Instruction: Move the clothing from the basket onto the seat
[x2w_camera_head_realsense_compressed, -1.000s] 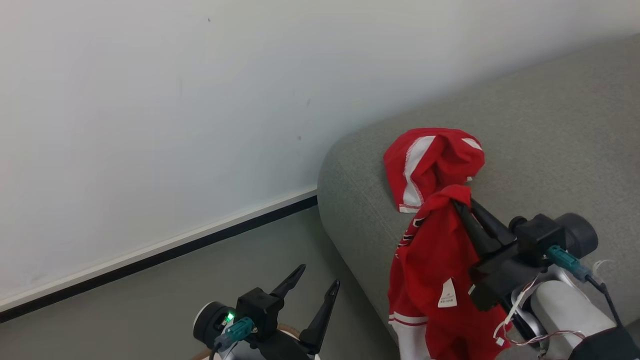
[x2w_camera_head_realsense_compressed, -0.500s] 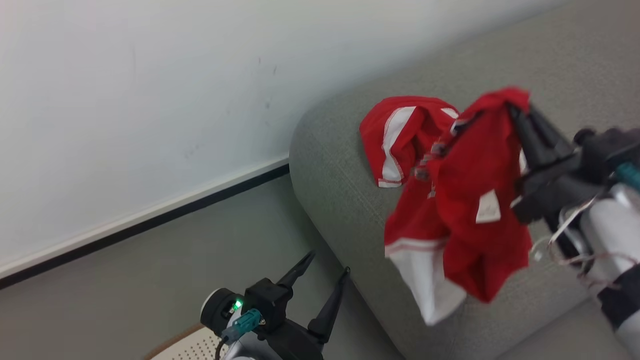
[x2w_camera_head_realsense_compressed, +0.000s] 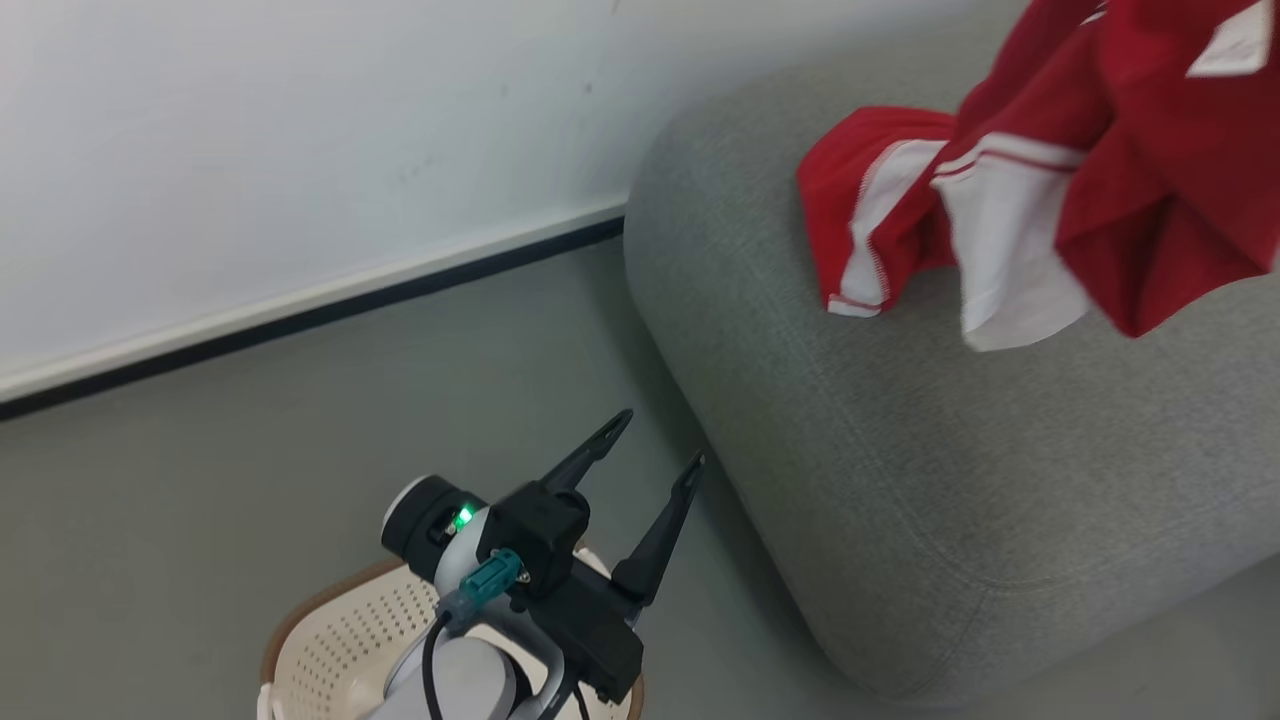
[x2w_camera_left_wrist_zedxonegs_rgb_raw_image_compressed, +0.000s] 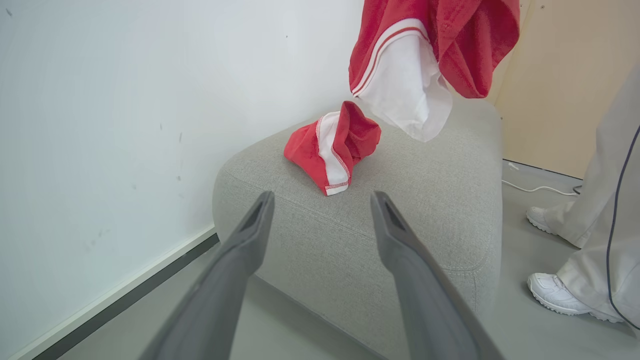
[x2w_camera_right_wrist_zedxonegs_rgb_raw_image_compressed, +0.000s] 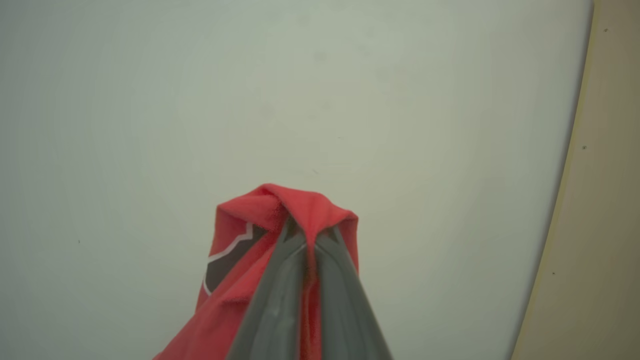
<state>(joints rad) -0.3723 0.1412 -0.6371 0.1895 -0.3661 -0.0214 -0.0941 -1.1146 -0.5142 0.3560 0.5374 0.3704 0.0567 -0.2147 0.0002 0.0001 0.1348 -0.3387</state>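
Note:
One red garment with white trim (x2w_camera_head_realsense_compressed: 865, 215) (x2w_camera_left_wrist_zedxonegs_rgb_raw_image_compressed: 330, 147) lies crumpled on the grey seat (x2w_camera_head_realsense_compressed: 900, 450) (x2w_camera_left_wrist_zedxonegs_rgb_raw_image_compressed: 400, 210). A second red garment with a white panel (x2w_camera_head_realsense_compressed: 1120, 150) (x2w_camera_left_wrist_zedxonegs_rgb_raw_image_compressed: 425, 55) hangs in the air above the seat. My right gripper (x2w_camera_right_wrist_zedxonegs_rgb_raw_image_compressed: 310, 235) is shut on its top fold, where dark lettering shows. My left gripper (x2w_camera_head_realsense_compressed: 655, 445) (x2w_camera_left_wrist_zedxonegs_rgb_raw_image_compressed: 322, 210) is open and holds nothing, low over the floor in front of the seat and above the cream perforated basket (x2w_camera_head_realsense_compressed: 330, 650).
A white wall with a black-edged skirting board (x2w_camera_head_realsense_compressed: 300, 310) runs behind the grey floor. A person's pale trouser legs and white shoes (x2w_camera_left_wrist_zedxonegs_rgb_raw_image_compressed: 570, 295) stand to the right of the seat, near a beige door and a floor cable.
The head camera has tilted down, bringing the basket into view. The right gripper has lifted the hanging garment up and to the right, over the seat. The left gripper stays open.

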